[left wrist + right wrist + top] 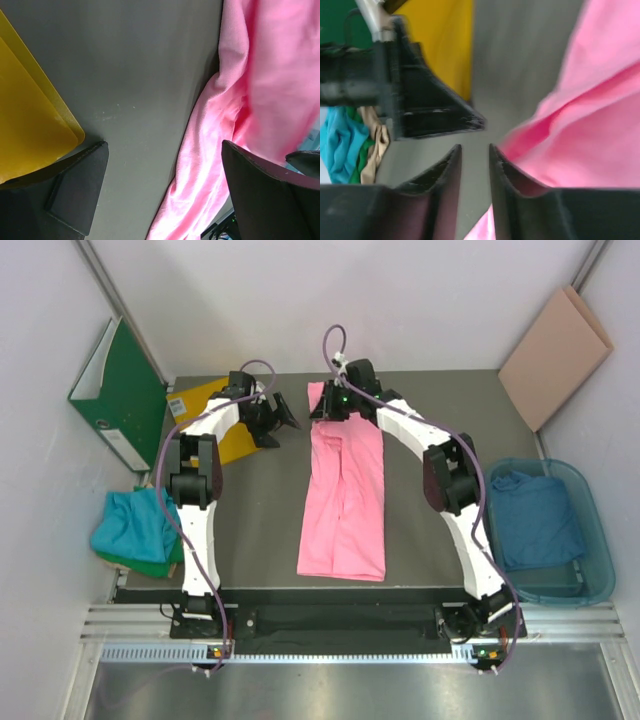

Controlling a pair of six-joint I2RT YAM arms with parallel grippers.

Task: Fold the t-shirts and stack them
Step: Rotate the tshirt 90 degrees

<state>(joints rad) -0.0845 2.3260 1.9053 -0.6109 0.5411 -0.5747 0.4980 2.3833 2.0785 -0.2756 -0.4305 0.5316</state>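
— Starting with the table [250, 540]: finding the pink shirt [343, 490] flat down its middle, narrowed to a long strip running from far end to near edge. Judging the lengthwise fold done and the crosswise one not yet.

— Agreed. Calls next for pinching the far corners and carrying them toward the near hem, then stacking. Noting other shirts well apart: a teal and green heap [135, 530] off the left edge, and a blue one [535, 520] in the tub [600, 570] on the right.

— And the arms?

— Seeing both stretched to the far end. Placing the right gripper [328, 412] at the strip's far left corner, fingers [445, 190] only slightly apart, bare table between, no cloth held. Placing the left gripper [280, 430] just beside the yellow sheet [235, 445], near the shirt without touching it, fingers spread wide, empty.
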